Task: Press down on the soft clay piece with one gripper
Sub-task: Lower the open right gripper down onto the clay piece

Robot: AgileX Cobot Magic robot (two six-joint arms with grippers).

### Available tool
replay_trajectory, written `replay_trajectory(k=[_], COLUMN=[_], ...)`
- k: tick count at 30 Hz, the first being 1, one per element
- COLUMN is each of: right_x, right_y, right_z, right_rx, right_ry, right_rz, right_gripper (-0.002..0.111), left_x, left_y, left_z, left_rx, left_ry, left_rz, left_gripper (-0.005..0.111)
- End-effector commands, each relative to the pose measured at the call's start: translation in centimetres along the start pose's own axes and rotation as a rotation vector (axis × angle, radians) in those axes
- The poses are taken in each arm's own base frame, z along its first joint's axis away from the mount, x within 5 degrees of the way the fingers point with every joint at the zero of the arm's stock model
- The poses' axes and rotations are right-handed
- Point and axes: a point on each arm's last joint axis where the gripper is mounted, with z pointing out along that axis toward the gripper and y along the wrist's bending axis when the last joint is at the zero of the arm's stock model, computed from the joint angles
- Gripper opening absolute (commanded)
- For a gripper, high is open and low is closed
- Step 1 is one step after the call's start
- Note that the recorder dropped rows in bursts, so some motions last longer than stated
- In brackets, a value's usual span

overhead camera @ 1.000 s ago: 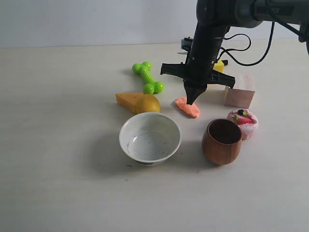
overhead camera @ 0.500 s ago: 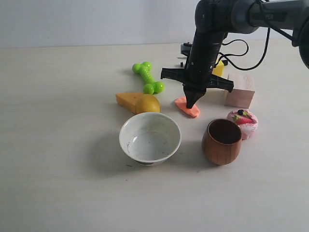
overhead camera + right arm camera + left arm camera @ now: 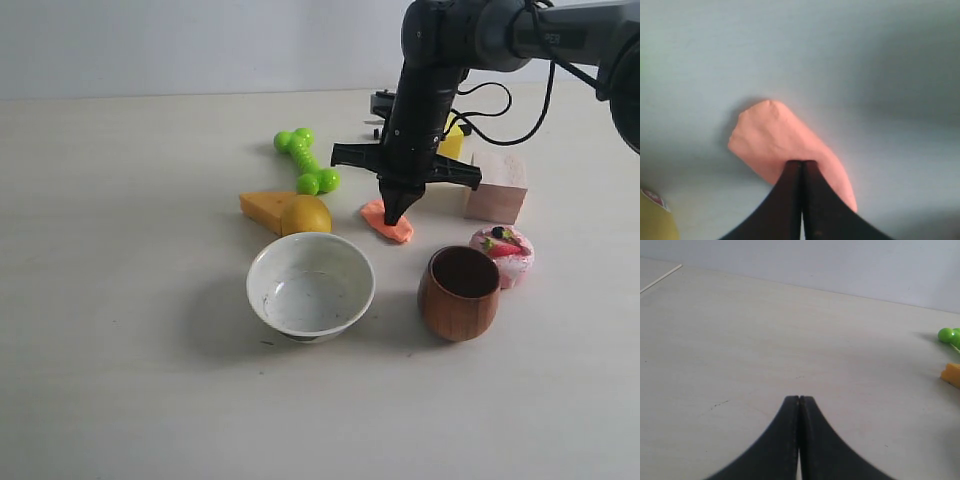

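Note:
The soft clay piece [image 3: 384, 222] is a flat salmon-orange lump on the table, between the lemon and the wooden block. My right gripper [image 3: 393, 221] is shut, pointing straight down, and its tapered tip rests on the clay's middle. In the right wrist view the shut gripper [image 3: 802, 162] meets the clay piece [image 3: 771, 140], which spreads out to both sides of the tip. My left gripper [image 3: 799, 399] is shut with nothing in it, over bare table; it does not show in the exterior view.
A white bowl [image 3: 311, 287] and a brown wooden cup [image 3: 459, 292] stand in front of the clay. A cheese wedge [image 3: 262, 207], a lemon [image 3: 306, 215] and a green bone toy [image 3: 307, 161] lie to its left. A wooden block [image 3: 497, 188], a yellow cube [image 3: 453, 139] and a pink cake toy [image 3: 504, 251] are to the right.
My right gripper has come down a little, from just above the clay onto its surface. The clay has stayed in place.

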Motion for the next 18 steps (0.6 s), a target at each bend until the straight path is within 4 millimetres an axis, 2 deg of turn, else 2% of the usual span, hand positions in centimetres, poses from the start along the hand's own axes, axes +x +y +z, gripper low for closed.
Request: replay_trajectory(k=[1,18], right_x=[0.4,0.6], right_y=[-0.1,-0.4], right_z=[4.3,5.6], right_rx=[0.046,0.069], right_ry=[0.076,0.116], right_rz=[-0.007,-0.008], right_gripper=[0.000,0.000], left_x=[-0.2,-0.2], left_y=[0.0,0.0], left_z=[-0.1,-0.1], left_rx=[0.004,0.004], left_ry=[-0.024,-0.024], left_rz=[-0.006,-0.006], left_gripper=[0.000,0.000])
